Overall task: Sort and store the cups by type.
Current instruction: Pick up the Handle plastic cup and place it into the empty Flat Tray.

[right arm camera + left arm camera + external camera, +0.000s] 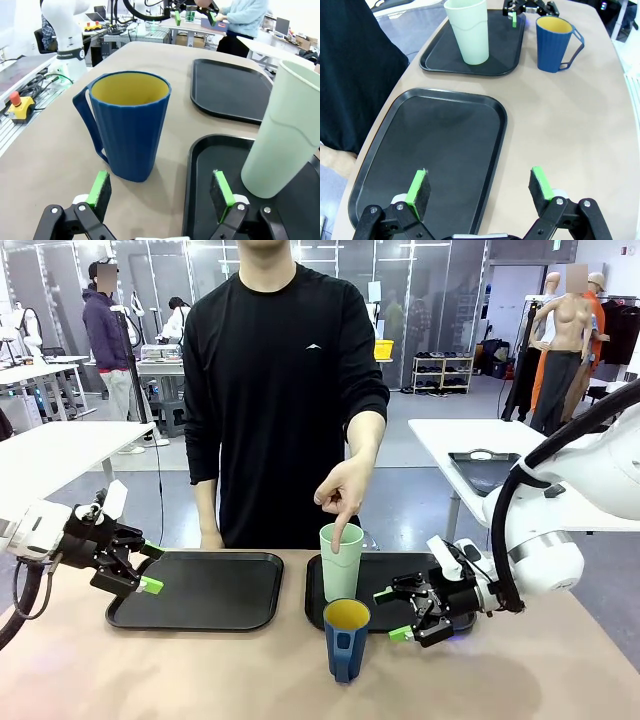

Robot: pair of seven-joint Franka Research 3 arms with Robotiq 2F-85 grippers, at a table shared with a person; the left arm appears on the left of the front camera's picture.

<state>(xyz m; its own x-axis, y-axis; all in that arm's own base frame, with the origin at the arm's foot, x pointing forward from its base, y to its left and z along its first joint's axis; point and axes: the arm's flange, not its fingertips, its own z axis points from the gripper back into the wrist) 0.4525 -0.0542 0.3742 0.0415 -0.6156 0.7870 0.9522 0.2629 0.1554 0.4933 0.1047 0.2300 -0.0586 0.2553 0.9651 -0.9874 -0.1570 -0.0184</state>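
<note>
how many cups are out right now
2. A pale green tumbler stands on the tray at the robot's right; a blue mug stands on the bare table nearer the robot. None seem hidden.

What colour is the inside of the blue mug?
Yellow inside the dark blue mug; the right wrist view shows it best.

My right claw (pixel 391 615) gapes wide just beside the blue mug (pixel 346 640), with nothing between us. The green cup (pixel 340 565) stands close behind the mug, and a person's hand (pixel 343 495) hangs over its top. The left tray (pixel 200 590) lies bare
</note>
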